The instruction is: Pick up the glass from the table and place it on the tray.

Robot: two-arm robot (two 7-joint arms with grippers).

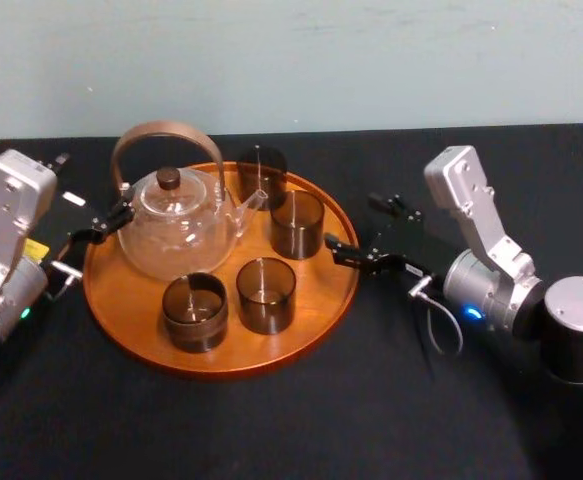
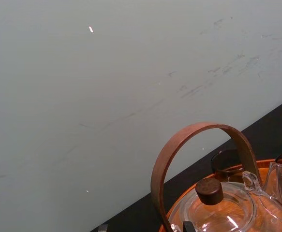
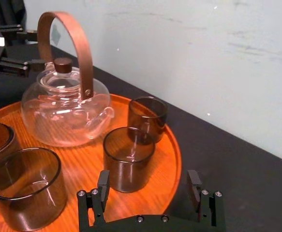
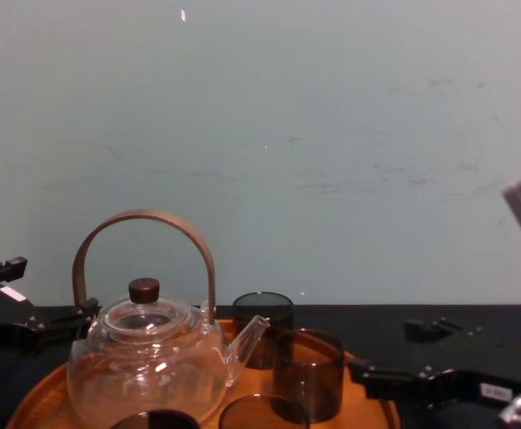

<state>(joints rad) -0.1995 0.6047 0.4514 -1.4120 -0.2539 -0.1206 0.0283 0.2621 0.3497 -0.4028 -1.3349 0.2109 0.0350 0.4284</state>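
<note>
- Currently your tray (image 1: 221, 365) sits mid-table (image 1: 371, 420), round, orange-brown wood with a low rim.
- Four dark glasses (image 1: 265, 294) stand upright on the tray: two toward its front edge side by side, one at its right side and one at its back.
- A clear teapot (image 1: 176, 225) with a brown hoop handle stands on the left half of the tray, its spout pointing toward the back glass.
- Your right gripper (image 1: 351, 220) hovers just outside the tray's right rim, aimed in at the tray. Its jaws are spread wide and hold nothing. The glass at the tray's right side stands just inside the rim, close to the fingertips but apart from them.
- Your left gripper (image 3: 33, 47) is at the tray's left rim, beside the teapot. Its jaws are spread too, with nothing between them.
- A pale grey-green wall (image 4: 331, 134) rises behind the tray.
</note>
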